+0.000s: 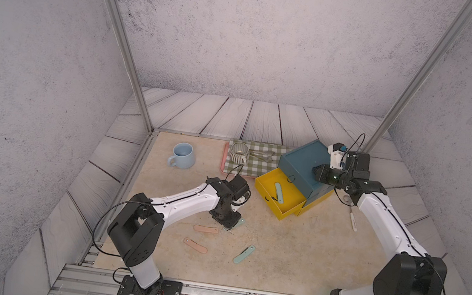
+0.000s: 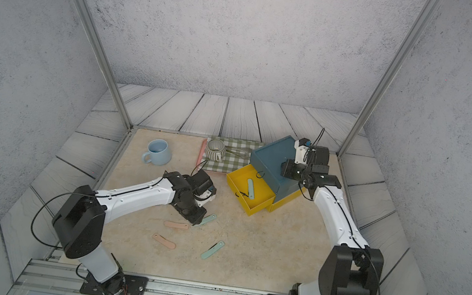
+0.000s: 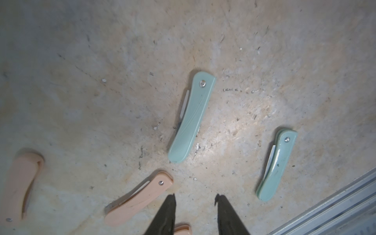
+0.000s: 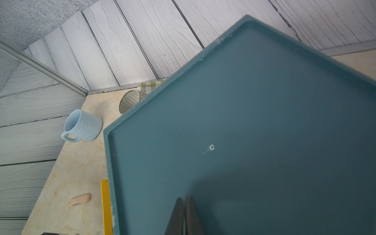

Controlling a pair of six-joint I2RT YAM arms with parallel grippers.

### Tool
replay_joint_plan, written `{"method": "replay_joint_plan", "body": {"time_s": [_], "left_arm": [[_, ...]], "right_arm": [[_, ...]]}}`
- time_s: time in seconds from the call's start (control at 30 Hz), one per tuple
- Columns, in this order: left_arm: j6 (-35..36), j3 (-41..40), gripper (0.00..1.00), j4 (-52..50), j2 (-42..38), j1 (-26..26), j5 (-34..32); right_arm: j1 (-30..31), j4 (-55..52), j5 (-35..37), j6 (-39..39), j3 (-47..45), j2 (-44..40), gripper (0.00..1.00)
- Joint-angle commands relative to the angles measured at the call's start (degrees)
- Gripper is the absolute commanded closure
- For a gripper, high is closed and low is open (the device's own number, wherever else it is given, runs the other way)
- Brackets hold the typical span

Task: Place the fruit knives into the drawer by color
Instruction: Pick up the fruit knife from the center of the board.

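The dark teal drawer chest (image 1: 301,160) stands at the back right. Its upper yellow drawer (image 1: 292,195) is pulled out and a pale teal fruit knife (image 1: 278,192) lies in it. My right gripper (image 4: 185,198) is shut and empty over the chest's top (image 4: 254,122). My left gripper (image 3: 195,196) is open, low over the table, with nothing between its fingers. Just ahead of it lie a teal knife (image 3: 191,118) and a pink knife (image 3: 140,199). A second teal knife (image 3: 276,164) and another pink knife (image 3: 20,187) lie further out. In a top view two pink knives (image 1: 206,229) (image 1: 195,245) and two teal knives (image 1: 244,254) show on the table.
A blue mug (image 1: 183,155) stands at the back left. A pink tray with green checkered cloth (image 1: 259,170) holds a striped cup (image 1: 239,152) and metal cutlery (image 1: 262,155). A thin white stick (image 1: 353,221) lies right of the chest. A metal rail (image 3: 335,205) borders the table front.
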Motion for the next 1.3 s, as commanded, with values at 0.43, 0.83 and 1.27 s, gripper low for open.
{"method": "replay_joint_plan", "body": {"time_s": [0.43,0.83,1.27], "left_arm": [[0.99,1.43,0.55,6.45,10.18,-0.29,-1.67],[0.61,3.43,0.52,6.61,11.28,-0.31,-3.24],[1.69,6.12,0.51,7.29,14.47,-0.35,-1.83]], "right_arm": [[0.21,-21.67,4.67,-0.25,-6.45,5.89,0.91],[0.16,-21.77,4.69,-0.26,-6.45,5.94,0.91],[0.21,-21.68,4.73,-0.32,-6.45,5.96,0.91]]}}
